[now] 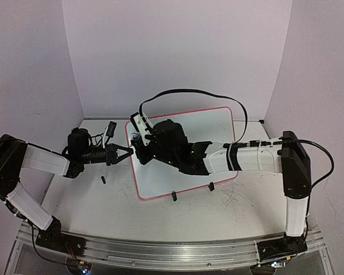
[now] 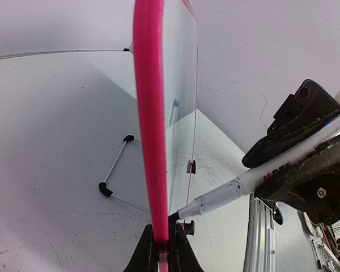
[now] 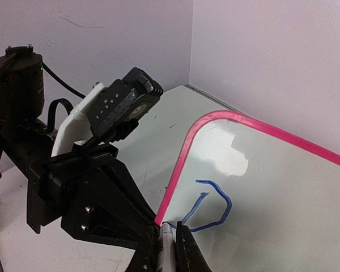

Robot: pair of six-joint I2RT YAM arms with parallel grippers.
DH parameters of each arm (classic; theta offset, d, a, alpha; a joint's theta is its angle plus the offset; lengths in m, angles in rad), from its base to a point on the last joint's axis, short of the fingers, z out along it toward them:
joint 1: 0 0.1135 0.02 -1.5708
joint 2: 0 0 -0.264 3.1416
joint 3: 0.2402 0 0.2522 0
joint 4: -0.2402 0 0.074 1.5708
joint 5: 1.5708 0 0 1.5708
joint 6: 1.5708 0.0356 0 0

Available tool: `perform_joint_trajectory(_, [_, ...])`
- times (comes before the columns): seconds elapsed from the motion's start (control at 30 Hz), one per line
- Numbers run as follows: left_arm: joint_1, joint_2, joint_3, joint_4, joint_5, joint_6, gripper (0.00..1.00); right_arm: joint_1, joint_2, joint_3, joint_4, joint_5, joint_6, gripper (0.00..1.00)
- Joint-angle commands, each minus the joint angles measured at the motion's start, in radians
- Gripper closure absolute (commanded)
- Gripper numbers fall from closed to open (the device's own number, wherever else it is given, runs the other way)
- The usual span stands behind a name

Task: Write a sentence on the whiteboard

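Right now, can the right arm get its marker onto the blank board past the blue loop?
Probably yes. The right gripper holds the marker tip at the board beside the blue loop; the surface beyond lies bare, and the left gripper only clamps the rim.

The whiteboard (image 1: 218, 123) sat askew on the table (image 1: 160, 220), with two black clip feet (image 1: 174, 196) along its near edge. The left gripper (image 1: 128, 152) was at the board's left rim, jaws closed. The right arm stretched across the board from the right, and the right gripper (image 1: 140, 153) – mostly lost in dark hardware – was near that same rim. A black cable (image 1: 183, 91) looped above. A small dark object (image 1: 103, 180) lay on the table beside the board.
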Motion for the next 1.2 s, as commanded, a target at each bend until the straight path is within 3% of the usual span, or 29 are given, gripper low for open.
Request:
perform_joint_trajectory(0.0, [-0.008,-0.025,0.031,0.007,-0.008,0.061,1.00,-0.009,-0.064,-0.002,-0.020,0.030,0.011,1.00])
perform_joint_trajectory(0.2, [-0.009,-0.019,0.028,0.004,-0.011,0.068,1.00,-0.030,-0.229,-0.170,0.056,0.001,0.007,1.00])
perform_joint_trajectory(0.67, [-0.009,-0.017,0.034,-0.001,-0.009,0.070,1.00,-0.050,-0.121,-0.074,0.063,-0.048,-0.068,1.00])
perform_joint_trajectory(1.17, [-0.009,-0.027,0.028,-0.003,-0.014,0.075,1.00,-0.051,-0.086,-0.046,0.070,-0.004,-0.068,1.00])
